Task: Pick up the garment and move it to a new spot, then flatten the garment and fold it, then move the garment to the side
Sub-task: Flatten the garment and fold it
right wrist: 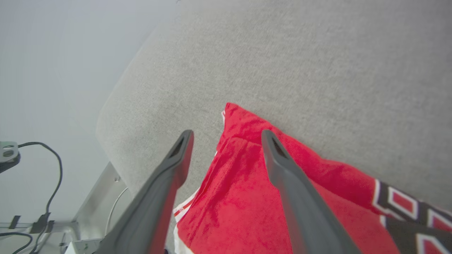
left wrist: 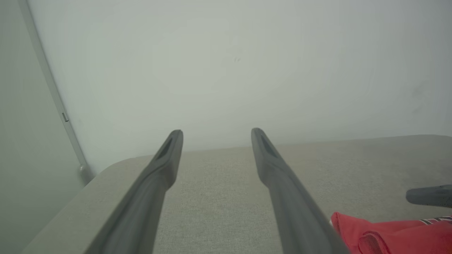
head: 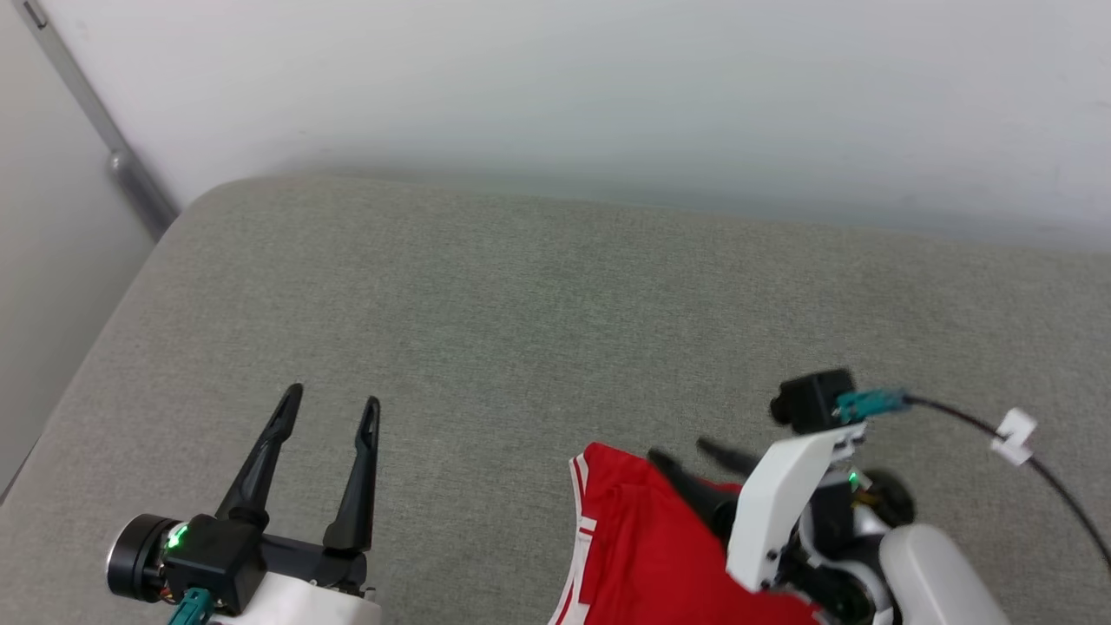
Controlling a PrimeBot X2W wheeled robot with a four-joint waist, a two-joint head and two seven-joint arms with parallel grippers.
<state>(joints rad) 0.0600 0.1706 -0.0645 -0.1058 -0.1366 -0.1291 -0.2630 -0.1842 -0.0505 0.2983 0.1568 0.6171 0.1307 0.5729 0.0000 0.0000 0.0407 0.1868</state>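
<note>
at the bench's [head: 521,304] near right, the right end effector [head: 681,456] stands released over the garment [head: 642,547]; the left end effector [head: 334,399] is released too. advised: grip opposite corners, then spread flat.

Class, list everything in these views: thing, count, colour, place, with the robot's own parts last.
garment: one, red with white trim, lower right of the head view
padded surface: one, grey fabric, under the garment
wall: one, white, behind the surface
metal strip: one, grey, wall's far left
cable: one, black with white tag, far right
left pincer: one, black, open, lower left
right pincer: one, black, open, over the garment
</note>
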